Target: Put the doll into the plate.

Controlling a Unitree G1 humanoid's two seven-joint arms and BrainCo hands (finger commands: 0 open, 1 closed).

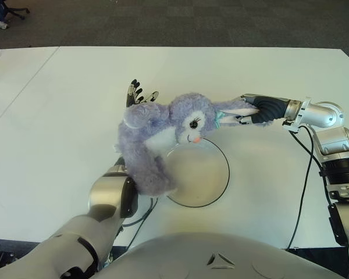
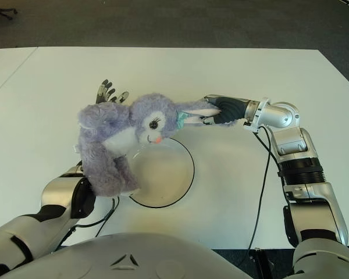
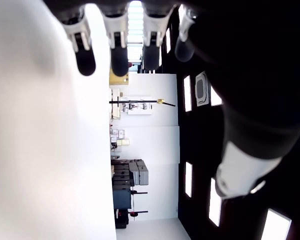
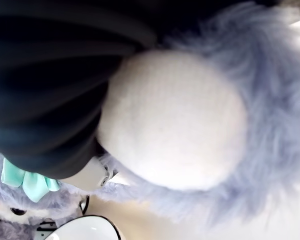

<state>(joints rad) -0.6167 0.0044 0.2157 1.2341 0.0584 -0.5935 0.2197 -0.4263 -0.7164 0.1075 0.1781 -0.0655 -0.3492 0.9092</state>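
A fluffy purple bunny doll (image 1: 163, 133) lies tilted across my left forearm, its head over the far rim of the white, dark-rimmed plate (image 1: 203, 174). My right hand (image 1: 253, 113) reaches in from the right and is shut on the doll's long ear (image 4: 175, 120), whose white inner side fills the right wrist view beside a teal bow (image 4: 25, 182). My left hand (image 1: 138, 94) sticks out beyond the doll's far side, fingers (image 3: 85, 55) straight and spread, holding nothing. The doll's body hides the left wrist and the plate's left edge.
The white table (image 1: 267, 70) extends widely on all sides, with dark carpet beyond its far edge. A black cable (image 1: 305, 174) runs along my right arm over the table. Another cable (image 1: 142, 218) lies by the plate's near left.
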